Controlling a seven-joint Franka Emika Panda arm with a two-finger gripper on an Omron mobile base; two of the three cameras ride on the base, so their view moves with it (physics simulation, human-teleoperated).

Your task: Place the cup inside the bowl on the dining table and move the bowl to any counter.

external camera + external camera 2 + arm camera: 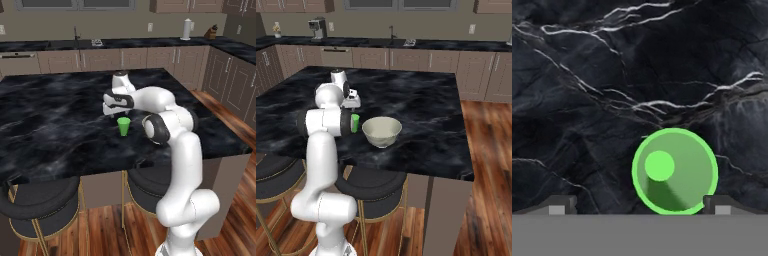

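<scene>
The green cup [123,126] stands upright on the black marble dining table [50,125], near its front edge. My gripper [109,111] hangs just above and behind it, pointing down. In the hand view I look straight into the cup [674,171], with the open gripper [641,204] holding nothing and its fingertips [562,204] wide apart at the bottom. From the right, the cup [355,123] peeks out beside my forearm. The cream bowl [381,131] sits empty just to its right on the table [426,110]. The gripper [354,105] is above the cup.
Black-cushioned stools [42,202] [373,187] stand under the table's near edge. The wall counter [125,44] [381,44] runs along the back with a sink faucet [76,35], a paper towel roll [186,29] and a coffee machine [317,27].
</scene>
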